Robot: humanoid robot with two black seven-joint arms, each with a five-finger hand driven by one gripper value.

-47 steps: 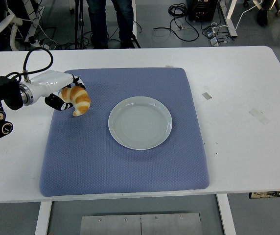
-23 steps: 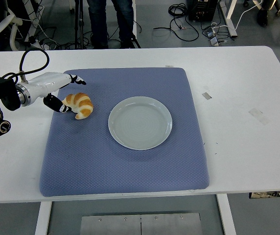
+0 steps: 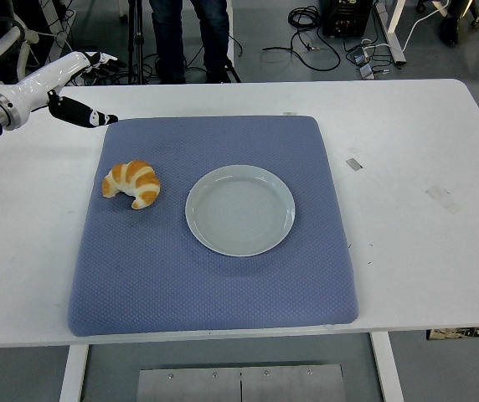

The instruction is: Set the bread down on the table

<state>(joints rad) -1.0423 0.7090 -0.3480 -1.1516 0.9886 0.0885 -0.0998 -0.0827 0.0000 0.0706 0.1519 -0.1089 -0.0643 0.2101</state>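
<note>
While hand [image 3: 72, 84] hovers, croissant [image 3: 131, 183] lies left of plate.

There is only one camera view. It sits high up on the robot's side and looks forward and down over the big white bench [image 3: 407, 167]. The near edge of the bench runs along the bottom of the frame. The far edge is near the top, with grey floor and black cables [image 3: 311, 38] behind it. The camera is far enough back to show almost the whole bench top, with the soft blue square mat [image 3: 214, 276] in the middle left.
</note>
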